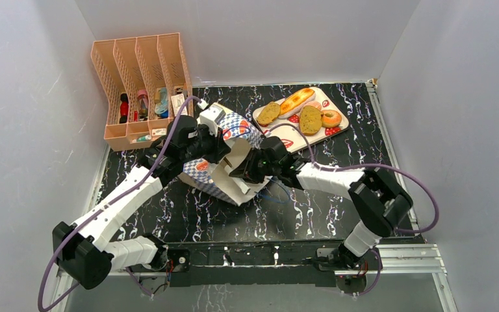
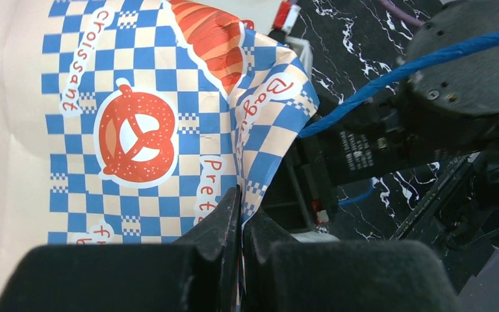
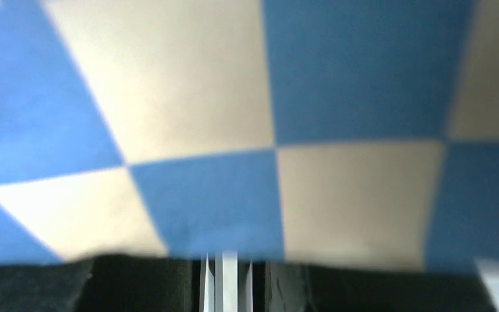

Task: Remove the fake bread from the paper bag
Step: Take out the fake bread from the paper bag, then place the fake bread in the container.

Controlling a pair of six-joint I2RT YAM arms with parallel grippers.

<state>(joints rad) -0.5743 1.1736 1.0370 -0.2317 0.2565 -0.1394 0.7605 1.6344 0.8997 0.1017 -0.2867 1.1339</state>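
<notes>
The paper bag (image 1: 235, 133) lies on its side mid-table, its white inside facing the near edge. My left gripper (image 1: 216, 148) is shut on its checkered upper edge; in the left wrist view the paper bag (image 2: 143, 130) runs pinched between the fingers of the left gripper (image 2: 241, 209). My right gripper (image 1: 239, 171) is at the bag's mouth from the right. The blue-and-white bag wall (image 3: 234, 130) fills the right wrist view, and the right gripper (image 3: 229, 281) is shut on a piece of fake bread. The other fake bread lies on a tray (image 1: 339, 129): loaf (image 1: 297, 101), roll (image 1: 268, 113), slice (image 1: 310, 119), ring (image 1: 331, 118).
A peach file rack (image 1: 141, 84) with small items stands at the back left, close to the left arm. A blue cord handle (image 2: 390, 75) crosses in front of the right arm's wrist (image 2: 468, 78). White walls close in the black marbled table (image 1: 188, 221).
</notes>
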